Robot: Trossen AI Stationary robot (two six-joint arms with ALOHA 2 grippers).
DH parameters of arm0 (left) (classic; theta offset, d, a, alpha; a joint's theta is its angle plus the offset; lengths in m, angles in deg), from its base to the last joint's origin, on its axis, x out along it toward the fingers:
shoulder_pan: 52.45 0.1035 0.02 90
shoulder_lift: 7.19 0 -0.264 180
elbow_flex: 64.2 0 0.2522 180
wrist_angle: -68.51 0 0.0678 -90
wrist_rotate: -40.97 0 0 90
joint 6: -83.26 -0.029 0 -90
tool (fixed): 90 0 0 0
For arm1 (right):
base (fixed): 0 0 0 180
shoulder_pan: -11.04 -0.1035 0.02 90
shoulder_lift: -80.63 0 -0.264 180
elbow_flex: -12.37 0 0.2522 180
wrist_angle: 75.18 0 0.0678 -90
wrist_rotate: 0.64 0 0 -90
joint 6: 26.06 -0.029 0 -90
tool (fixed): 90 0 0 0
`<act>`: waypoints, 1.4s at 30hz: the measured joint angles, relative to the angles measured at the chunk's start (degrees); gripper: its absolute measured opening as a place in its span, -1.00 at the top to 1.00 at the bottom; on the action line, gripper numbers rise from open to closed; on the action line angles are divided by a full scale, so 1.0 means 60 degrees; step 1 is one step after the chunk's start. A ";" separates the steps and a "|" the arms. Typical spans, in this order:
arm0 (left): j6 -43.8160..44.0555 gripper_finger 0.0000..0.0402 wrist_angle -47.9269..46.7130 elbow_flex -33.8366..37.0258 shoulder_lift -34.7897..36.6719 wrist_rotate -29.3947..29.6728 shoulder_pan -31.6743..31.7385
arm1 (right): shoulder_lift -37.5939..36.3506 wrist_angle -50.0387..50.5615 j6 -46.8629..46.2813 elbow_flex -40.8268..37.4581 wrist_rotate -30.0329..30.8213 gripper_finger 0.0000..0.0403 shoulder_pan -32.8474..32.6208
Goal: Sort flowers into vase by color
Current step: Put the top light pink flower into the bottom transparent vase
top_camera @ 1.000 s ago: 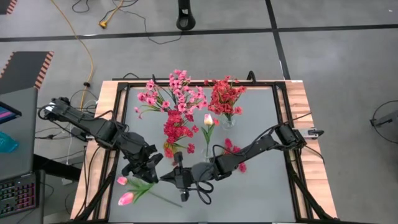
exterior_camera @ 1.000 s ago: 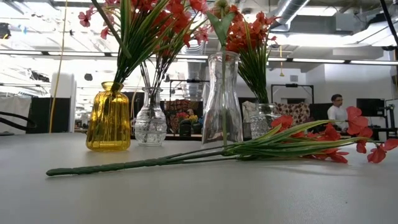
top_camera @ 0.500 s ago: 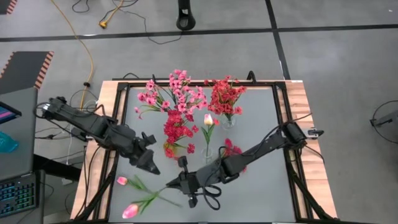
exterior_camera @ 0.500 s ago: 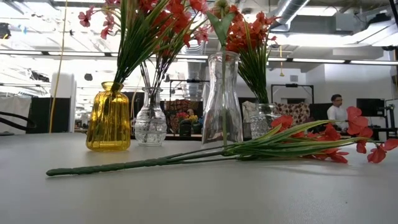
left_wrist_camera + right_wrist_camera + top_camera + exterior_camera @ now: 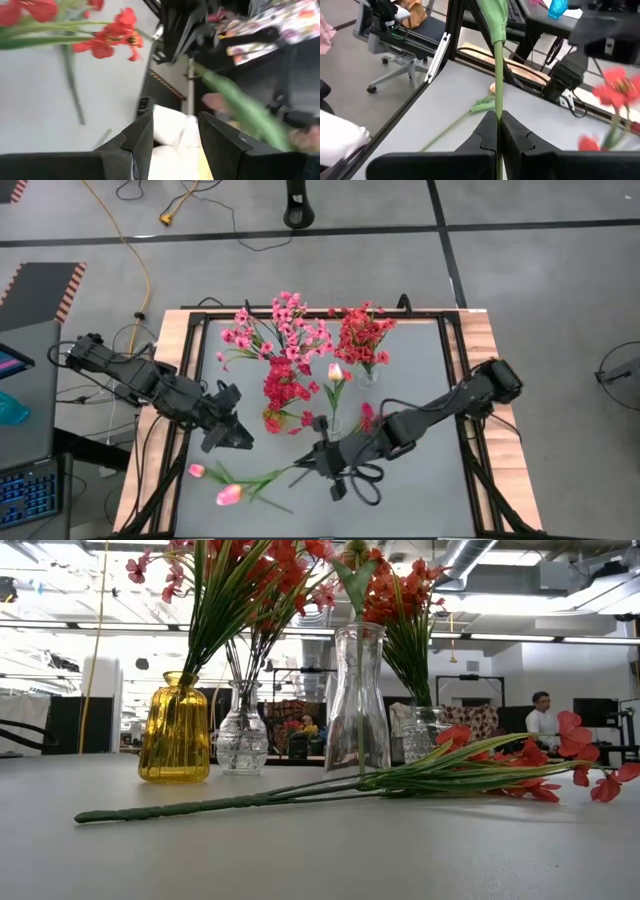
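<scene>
High view: my right tool (image 5: 303, 468) over the front middle of the bench (image 5: 420, 490), fingers clamped on a tulip stem (image 5: 498, 60).
Tulip bud (image 5: 229, 494): pink, at the stem's far end, front-left of bench.
Second tulip (image 5: 197, 470): lying just beside it.
My left tool (image 5: 237, 442): fingers apart, holding nothing, left of the yellow vase (image 5: 175, 729).
Loose red sprig (image 5: 330, 788): flat on bench.

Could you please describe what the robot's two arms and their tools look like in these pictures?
Both arms are dark, near black, built of jointed segments, with black cables running along them and looping beneath the right arm. The left tool and the right tool each end in two dark fingers. In the wrist views the fingers look matte black and angular, with stepped, faceted edges. No markings are readable.
</scene>
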 joint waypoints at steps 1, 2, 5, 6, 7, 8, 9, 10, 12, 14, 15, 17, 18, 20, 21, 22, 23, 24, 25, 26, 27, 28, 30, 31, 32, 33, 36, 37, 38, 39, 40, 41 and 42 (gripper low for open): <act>-0.0211 0.29 -0.0131 0.0000 0.0010 0.0153 -0.0062 | -0.0274 -0.0222 -0.0132 -0.0405 -0.0001 0.84 0.0007; -0.0420 0.29 -0.0214 0.0000 0.0011 0.0283 -0.0122 | -0.0622 -0.0492 -0.0269 -0.0879 0.0007 0.84 0.0007; -0.1020 0.29 -0.0449 0.0000 0.0011 0.0656 -0.0301 | -0.1749 -0.1625 -0.0786 -0.2443 0.0029 0.84 0.0007; -0.1243 0.29 -0.0543 0.0000 0.0011 0.0819 -0.0354 | -0.2141 -0.2078 -0.0914 -0.2982 0.0031 0.84 0.0009; -0.1488 0.29 -0.0621 0.0000 0.0010 0.1003 -0.0394 | -0.2515 -0.2648 -0.0971 -0.3534 0.0034 0.84 0.0011; -0.1721 0.29 -0.0709 0.0000 0.0007 0.1207 -0.0434 | -0.2870 -0.3305 -0.0991 -0.4060 0.0036 0.84 0.0011; -0.1948 0.29 -0.0803 0.0000 0.0007 0.1436 -0.0484 | -0.3200 -0.3992 -0.0991 -0.4588 0.0036 0.83 0.0007; -0.2176 0.29 -0.0851 0.0000 0.0007 0.1684 -0.0518 | -0.3534 -0.4629 -0.0991 -0.5082 0.0040 0.83 -0.0013; -0.2668 0.29 -0.0950 0.0000 0.0007 0.2150 -0.0577 | -0.4020 -0.6170 -0.0887 -0.6001 0.0081 0.83 -0.0040; -0.3200 0.29 -0.0970 0.0000 0.0002 0.2655 -0.0631 | -0.4300 -0.7648 -0.0693 -0.6855 0.0080 0.83 -0.0049; -0.3433 0.29 -0.0963 0.0000 -0.0004 0.2913 -0.0650 | -0.4336 -0.8451 -0.0642 -0.7224 0.0079 0.83 -0.0055; -0.3787 0.29 -0.0967 0.0000 -0.0007 0.3397 -0.0658 | -0.4337 -0.9898 -0.0489 -0.7905 0.0075 0.83 -0.0008; -0.3948 0.29 -0.0960 0.0000 -0.0007 0.3628 -0.0658 | -0.4248 -1.0550 -0.0431 -0.8135 0.0073 0.83 0.0040; -0.4217 0.29 -0.0963 0.0000 -0.0007 0.4059 -0.0654 | -0.3995 -1.1941 -0.0398 -0.8491 0.0069 0.83 0.0195; -0.4324 0.29 -0.0965 0.0000 -0.0007 0.4221 -0.0654 | -0.3789 -1.2407 -0.0400 -0.8617 0.0073 0.83 0.0279; -0.4441 0.29 -0.0960 0.0000 -0.0007 0.4353 -0.0653 | -0.3520 -1.2829 -0.0394 -0.8635 0.0068 0.83 0.0374; -0.4555 0.29 -0.0955 0.0000 -0.0008 0.4473 -0.0651 | -0.3274 -1.3116 -0.0348 -0.8632 0.0064 0.83 0.0468; -0.4668 0.29 -0.0961 0.0000 -0.0011 0.4556 -0.0651 | -0.3028 -1.3328 -0.0294 -0.8638 0.0064 0.83 0.0556; -0.4734 0.29 -0.0959 0.0000 -0.0007 0.4615 -0.0651 | -0.2760 -1.3653 -0.0230 -0.8619 0.0061 0.83 0.0657; -0.4775 0.29 -0.0957 0.0000 -0.0007 0.4685 -0.0651 | -0.2512 -1.3962 -0.0189 -0.8569 0.0057 0.83 0.0755; -0.4783 0.29 -0.0960 0.0000 -0.0008 0.4735 -0.0651 | -0.2286 -1.4308 -0.0189 -0.8557 0.0037 0.83 0.0842; -0.4778 0.29 -0.0962 0.0000 -0.0011 0.4762 -0.0651 | -0.2050 -1.4608 -0.0182 -0.8561 0.0022 0.83 0.0917; -0.4755 0.29 -0.0962 0.0000 -0.0007 0.4766 -0.0651 | -0.1558 -1.5322 -0.0179 -0.8561 0.0018 0.83 0.1047; -0.4740 0.29 -0.0963 0.0000 -0.0007 0.4768 -0.0651 | -0.1344 -1.5627 -0.0160 -0.8561 0.0018 0.83 0.1099; -0.4736 0.29 -0.0960 0.0000 -0.0007 0.4769 -0.0651 | -0.1180 -1.5683 -0.0159 -0.8556 0.0010 0.83 0.1140; -0.4736 0.29 -0.0963 0.0000 -0.0007 0.4783 -0.0651 | -0.1071 -1.5666 -0.0162 -0.8519 0.0009 0.83 0.1191; -0.4733 0.29 -0.0970 0.0000 -0.0007 0.4791 -0.0651 | -0.0728 -1.5702 -0.0484 -0.8421 -0.0007 0.83 0.1309; -0.4733 0.29 -0.0957 0.0000 -0.0007 0.4791 -0.0651 | -0.0634 -1.5693 -0.0554 -0.8379 -0.0003 0.83 0.1338; -0.4733 0.29 -0.0969 0.0000 -0.0011 0.4788 -0.0651 | -0.0554 -1.5650 -0.0561 -0.8379 0.0004 0.83 0.1358; -0.4730 0.29 -0.0974 0.0000 -0.0014 0.4788 -0.0651 | -0.0450 -1.5645 -0.0564 -0.8350 0.0010 0.83 0.1359; -0.4723 0.29 -0.0973 0.0000 -0.0017 0.4791 -0.0651 | -0.0342 -1.5692 -0.0563 -0.8286 0.0011 0.83 0.1356; -0.4716 0.29 -0.0995 0.0000 -0.0024 0.4788 -0.0651 | -0.0298 -1.5700 -0.0561 -0.8253 0.0011 0.83 0.1353; -0.4706 0.29 -0.1013 0.0000 -0.0029 0.4788 -0.0651 | -0.0295 -1.5676 -0.0563 -0.8266 0.0011 0.83 0.1351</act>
